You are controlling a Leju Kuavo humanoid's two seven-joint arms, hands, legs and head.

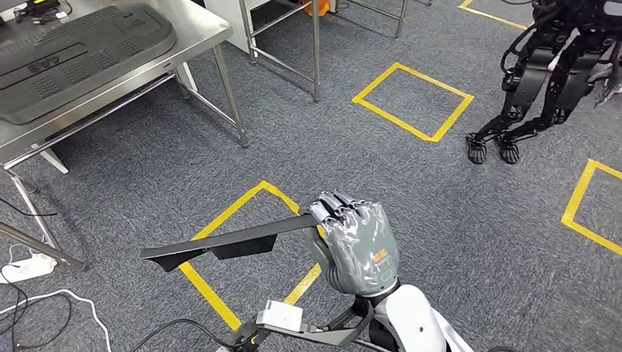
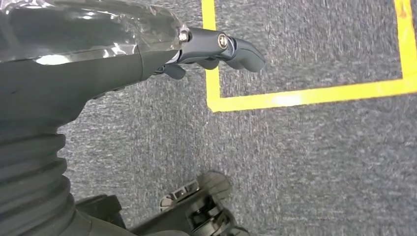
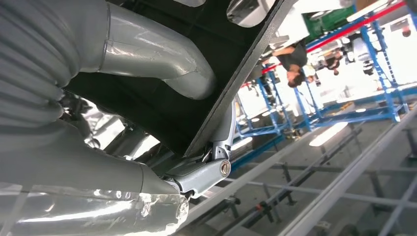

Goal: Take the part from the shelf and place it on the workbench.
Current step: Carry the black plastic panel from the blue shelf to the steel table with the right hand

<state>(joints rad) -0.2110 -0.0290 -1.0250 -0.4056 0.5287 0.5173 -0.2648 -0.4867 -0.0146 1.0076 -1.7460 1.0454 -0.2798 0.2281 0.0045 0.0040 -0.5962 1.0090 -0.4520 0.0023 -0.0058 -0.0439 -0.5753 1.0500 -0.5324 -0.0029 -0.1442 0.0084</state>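
So the long flat black plastic part (image 1: 220, 246) is off the shelf and in my right hand (image 1: 357, 238), fingers curled over one end with the thumb pressed under it, the rest jutting out level above the grey carpet (image 1: 440, 213) and its yellow tape square (image 1: 242, 249). The steel workbench (image 1: 198, 33), already carrying a large grey moulded panel (image 1: 81, 55), stands well apart. I'd keep the part level and turn slowly. My left hand (image 2: 216, 49) hangs low, holding nothing, fingers loosely curled.

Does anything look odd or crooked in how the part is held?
The right hand grips the black part at one end only, so the part sticks out sideways over the floor, unsupported. Nothing looks damaged.
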